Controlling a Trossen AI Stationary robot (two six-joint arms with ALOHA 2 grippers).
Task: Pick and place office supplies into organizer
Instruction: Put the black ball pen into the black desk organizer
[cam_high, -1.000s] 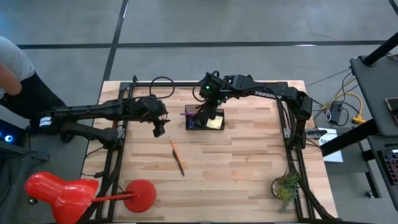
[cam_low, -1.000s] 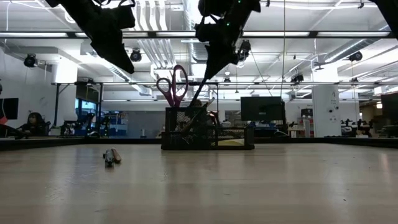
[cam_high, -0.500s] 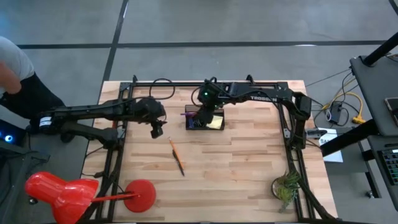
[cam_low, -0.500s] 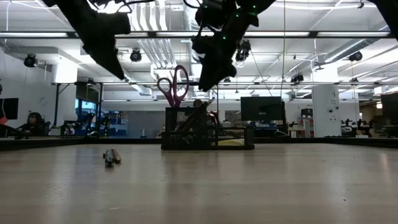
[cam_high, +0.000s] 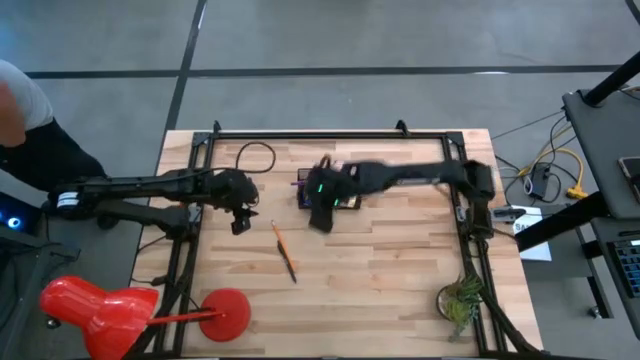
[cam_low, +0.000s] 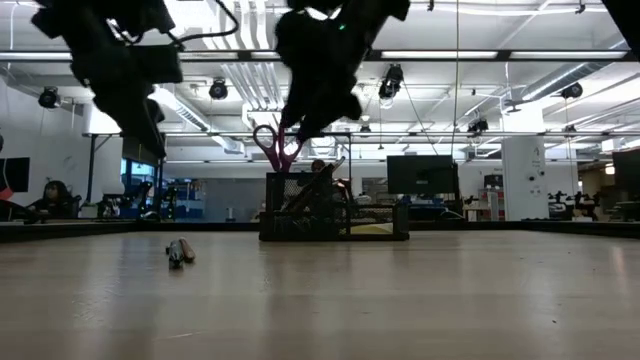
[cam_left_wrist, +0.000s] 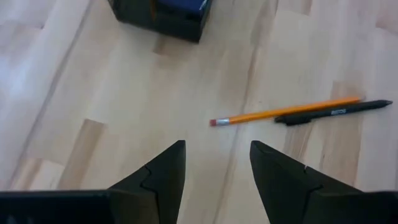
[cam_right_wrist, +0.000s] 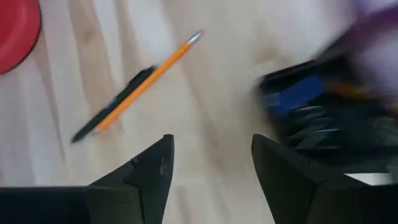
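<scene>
The right gripper (cam_high: 322, 218) has swung off the mesh organizer (cam_high: 345, 200) toward centre frame, fingers parted, apparently empty. The left gripper (cam_high: 240, 222), open and empty, has dropped lower-left. The slim orange pencil (cam_high: 280, 244) and dark pen (cam_left_wrist: 333, 112) lie touching on pale wood, still to fetch.

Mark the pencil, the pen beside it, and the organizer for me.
pencil (cam_left_wrist: 286, 112), left wrist view, middle of the orange shaft.
pen (cam_left_wrist: 336, 112), left wrist view, middle of the dark barrel.
organizer (cam_low: 300, 208), low view, front wall of the taller section.
</scene>
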